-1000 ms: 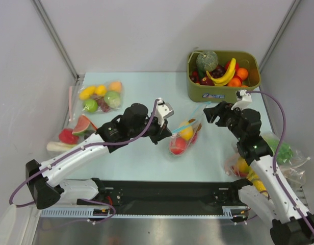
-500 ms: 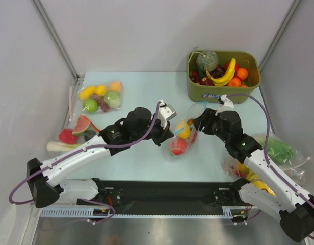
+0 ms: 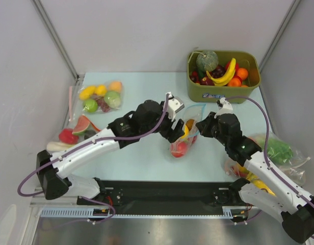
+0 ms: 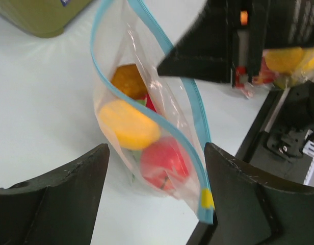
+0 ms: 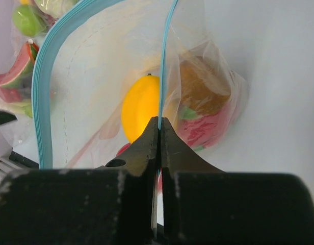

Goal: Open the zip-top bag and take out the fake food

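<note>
The zip-top bag [image 3: 186,133] stands mid-table, a clear pouch with a blue zip strip, and its mouth gapes open. Inside it is the fake food: a yellow fruit [image 4: 127,124], a red one [image 4: 164,161] and a brownish-orange one [image 4: 129,79]. My left gripper [image 4: 157,153] is open, its two fingers standing wide on either side of the bag's lower end, one finger [image 4: 238,194] close to the strip's corner. My right gripper [image 5: 159,122] is shut on one lip of the bag's zip strip [image 5: 164,61]; the other lip [image 5: 45,97] bows away to the left.
An olive bin [image 3: 249,84] with a melon, a banana and other fruit stands at the back right. Another filled bag [image 3: 101,97] and a watermelon slice [image 3: 80,125] lie at the left. More bagged items [image 3: 279,153] lie under the right arm.
The left gripper let go of the bag's strip, opened wide and moved right around the bag. The right gripper came in from the right and shut on the bag's lip.
</note>
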Tool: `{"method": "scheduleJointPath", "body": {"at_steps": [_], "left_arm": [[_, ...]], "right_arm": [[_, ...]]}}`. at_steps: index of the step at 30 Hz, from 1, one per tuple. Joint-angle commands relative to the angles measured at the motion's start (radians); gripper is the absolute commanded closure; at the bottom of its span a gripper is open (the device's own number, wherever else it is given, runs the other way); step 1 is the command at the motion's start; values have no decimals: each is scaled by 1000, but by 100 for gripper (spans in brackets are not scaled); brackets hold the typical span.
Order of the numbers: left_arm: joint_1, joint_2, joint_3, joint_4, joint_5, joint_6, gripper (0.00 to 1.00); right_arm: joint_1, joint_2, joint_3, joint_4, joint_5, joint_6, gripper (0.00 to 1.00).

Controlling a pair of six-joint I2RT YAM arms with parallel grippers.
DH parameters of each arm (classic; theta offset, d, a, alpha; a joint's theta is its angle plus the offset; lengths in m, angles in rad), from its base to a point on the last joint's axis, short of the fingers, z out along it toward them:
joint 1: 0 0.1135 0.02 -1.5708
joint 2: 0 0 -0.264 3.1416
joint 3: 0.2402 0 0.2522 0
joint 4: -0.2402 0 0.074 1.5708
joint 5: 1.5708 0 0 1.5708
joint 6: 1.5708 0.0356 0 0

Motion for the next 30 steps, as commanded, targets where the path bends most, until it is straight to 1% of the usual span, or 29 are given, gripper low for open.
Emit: {"method": "scheduleJointPath", "body": {"at_steps": [1,2,4,8,10,11,14,15,17,19,20,24,28,30], "left_arm": [[-6,80,124,-18,-78,-18,19],[-6,94,144,-20,-110,-19,18],[-6,148,194,-37,-127,-24,17],[-6,240,261,-80,-168,-18,18],[-6,267,274,-104,-180,-13,32],[-6,281,274,-110,-180,-12,49],[-6,291,267,-129,-183,-7,71],[-6,286,258,-135,-188,-4,84],[-6,278,248,-142,-209,10,100],[-6,257,248,-167,-264,31,100],[-4,245,248,-175,-265,31,100],[-4,176,279,-227,-369,74,100],[3,117,310,-285,-441,106,100],[8,87,320,-313,-449,109,100]], "right_arm": [[13,-29,-13,18,-3,-12,100],[13,-32,-18,17,-4,-14,100],[16,-42,-24,17,-10,-17,100],[20,-58,-35,18,-24,-21,100],[22,-72,-41,12,-29,-21,100],[22,-75,-42,12,-29,-24,100],[23,-84,-42,0,-24,-32,100],[22,-84,-39,-3,-21,-40,100],[23,-78,-30,-3,-21,-46,100],[22,-59,-13,5,-26,-58,100],[22,-58,-6,5,-26,-61,100],[23,29,45,44,-58,-83,100],[25,103,114,69,-86,-103,100],[25,119,149,69,-86,-118,100]]}}
